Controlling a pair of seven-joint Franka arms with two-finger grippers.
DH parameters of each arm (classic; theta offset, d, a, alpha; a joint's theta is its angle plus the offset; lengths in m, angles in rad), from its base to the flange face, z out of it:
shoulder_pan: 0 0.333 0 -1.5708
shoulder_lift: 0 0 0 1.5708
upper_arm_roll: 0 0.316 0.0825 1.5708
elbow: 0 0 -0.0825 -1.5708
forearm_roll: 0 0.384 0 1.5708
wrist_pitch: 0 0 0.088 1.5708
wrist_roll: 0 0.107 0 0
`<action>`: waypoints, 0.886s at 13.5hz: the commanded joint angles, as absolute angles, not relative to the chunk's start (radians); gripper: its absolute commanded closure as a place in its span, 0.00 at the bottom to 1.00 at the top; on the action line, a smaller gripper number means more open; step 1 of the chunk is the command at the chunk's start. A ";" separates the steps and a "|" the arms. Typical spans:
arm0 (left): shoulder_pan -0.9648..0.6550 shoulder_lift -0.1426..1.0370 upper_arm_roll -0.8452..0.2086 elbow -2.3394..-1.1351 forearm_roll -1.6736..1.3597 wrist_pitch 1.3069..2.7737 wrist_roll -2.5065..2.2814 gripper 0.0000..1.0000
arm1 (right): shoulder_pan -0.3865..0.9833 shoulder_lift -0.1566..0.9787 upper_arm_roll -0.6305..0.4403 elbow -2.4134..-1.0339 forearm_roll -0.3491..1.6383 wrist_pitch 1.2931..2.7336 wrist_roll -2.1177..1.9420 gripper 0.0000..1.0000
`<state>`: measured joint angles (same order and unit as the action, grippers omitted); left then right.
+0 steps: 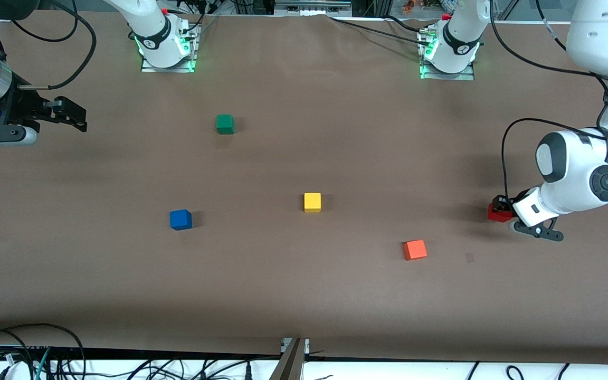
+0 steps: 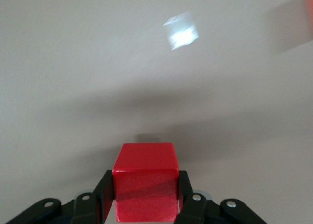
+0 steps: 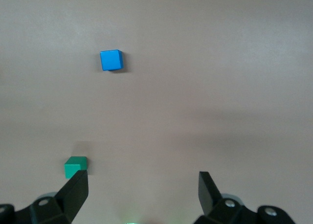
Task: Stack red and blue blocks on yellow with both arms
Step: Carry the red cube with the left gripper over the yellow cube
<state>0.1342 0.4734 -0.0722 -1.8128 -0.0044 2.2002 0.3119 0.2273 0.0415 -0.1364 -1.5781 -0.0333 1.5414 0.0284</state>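
Note:
The red block [image 1: 497,214] is near the left arm's end of the table. My left gripper [image 1: 501,206] is shut on it; in the left wrist view the block [image 2: 145,160] fills the gap between the fingers of the gripper [image 2: 145,185]. It is off the table. The blue block [image 1: 180,219] lies toward the right arm's end and also shows in the right wrist view [image 3: 111,60]. The yellow cube [image 1: 312,202] sits mid-table. My right gripper [image 1: 74,115] hangs open and empty above the right arm's end of the table [image 3: 143,180].
An orange cube [image 1: 415,249] lies nearer the front camera, between the yellow cube and the red block; its edge shows in the left wrist view [image 2: 309,9]. A green cube [image 1: 225,124] lies nearer the arm bases and shows in the right wrist view [image 3: 76,166].

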 commanded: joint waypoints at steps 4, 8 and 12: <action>-0.079 0.514 -0.199 -1.568 0.008 2.060 -0.157 1.00 | 0.213 0.061 -0.140 -1.560 -0.015 1.563 0.003 0.00; -0.323 0.658 -0.192 -1.402 0.008 2.060 -0.423 1.00 | 0.212 0.061 -0.140 -1.560 -0.015 1.565 0.008 0.00; -0.451 0.759 -0.176 -1.304 0.009 2.060 -0.554 1.00 | 0.233 0.061 -0.118 -1.557 -0.020 1.583 0.014 0.00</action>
<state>-0.4087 0.7037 -0.2007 -1.3939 -0.0040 2.0840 -0.5188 0.2265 0.0588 -0.1342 -1.5754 -0.0325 1.5741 0.0231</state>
